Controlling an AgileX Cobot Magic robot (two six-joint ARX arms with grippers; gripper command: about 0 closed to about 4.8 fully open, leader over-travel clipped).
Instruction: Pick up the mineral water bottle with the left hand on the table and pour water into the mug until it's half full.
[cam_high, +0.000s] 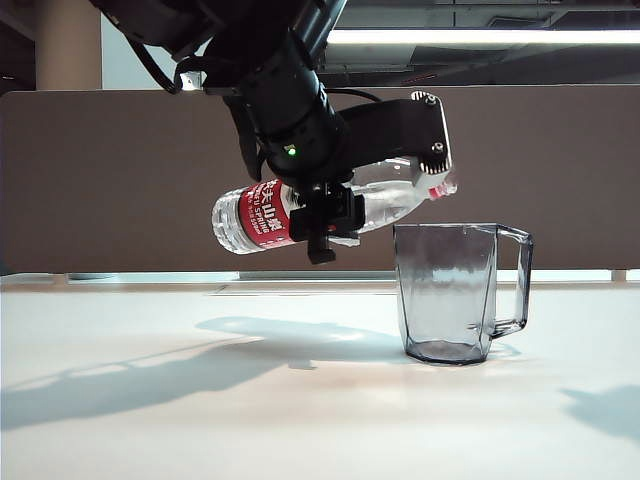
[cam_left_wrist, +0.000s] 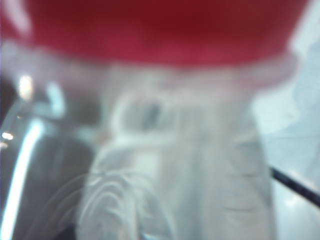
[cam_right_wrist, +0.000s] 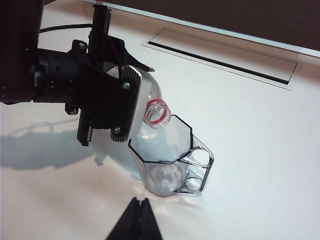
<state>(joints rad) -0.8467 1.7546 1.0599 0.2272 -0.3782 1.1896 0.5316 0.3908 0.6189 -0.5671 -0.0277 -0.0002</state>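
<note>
Pouring stage: left tool (cam_high: 322, 222) clamped round the middle of the bottle (cam_high: 262, 215), held in the air above the counter (cam_high: 150, 420), tipped close to level with the neck slightly high. Uncapped mouth sits just over the near rim of the mug (cam_high: 455, 295); red neck ring visible in the right wrist view. Pick-up and carry done. No stream visible, and I cannot tell whether any water has reached the mug; judged not yet half full, so more tilt is likely needed. Bottle: clear ribbed plastic, red-and-white label at the base end. Mug: grey-tinted, faceted, angular handle facing away from the bottle, standing upright on the counter. Right tool (cam_right_wrist: 137, 210) closed, empty, parked near the mug, well clear. Beyond: brown partition.
</note>
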